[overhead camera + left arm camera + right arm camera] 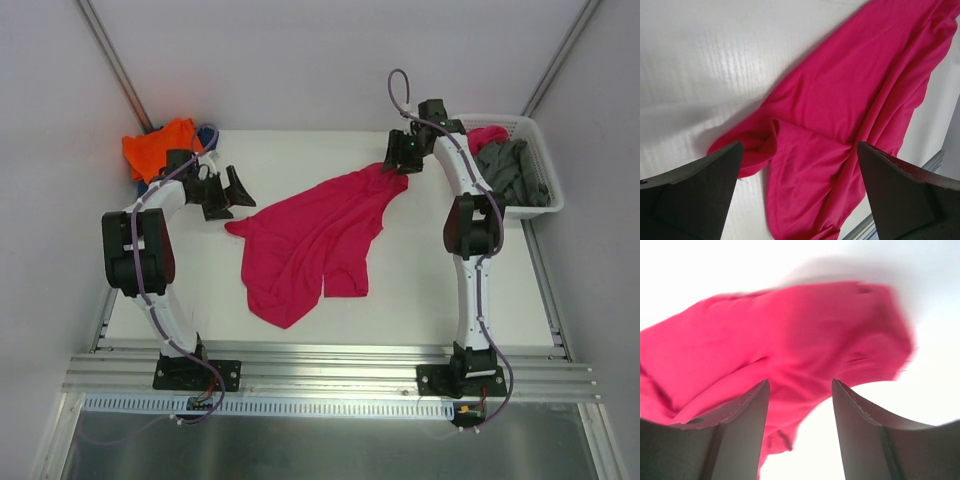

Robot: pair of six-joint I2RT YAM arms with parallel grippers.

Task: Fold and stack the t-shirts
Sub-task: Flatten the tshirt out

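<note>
The white table [300,145] fills most of the top view, and the magenta t-shirt [315,240] lies across its middle, the biggest thing on it. The shirt runs on a slant from the far right, where it narrows to a bunched corner, down to a wide rumpled hem at the near centre, with a sleeve pointing out to the left. It is loosely spread, not folded, with soft creases and a split between two flaps at the near end. The white lattice basket [500,119] stands at the far right corner of the table, holding a heap of grey t-shirt [510,170] and a small bit of pink cloth [487,135] at its far left side. An orange t-shirt [155,150] sits crumpled at the far left corner, well apart from the magenta one. The left gripper [228,195] hangs just beside the sleeve at the shirt's left side, its claw spread wide with nothing in it; its wrist camera looks down on the sleeve and the bare table next to it. The right gripper [402,165] is at the shirt's far right corner, its fingers [740,430] partly apart with a plain gap between them. The blurred wrist view shows magenta cloth beyond the tips, with none seen pinched between them.
</note>
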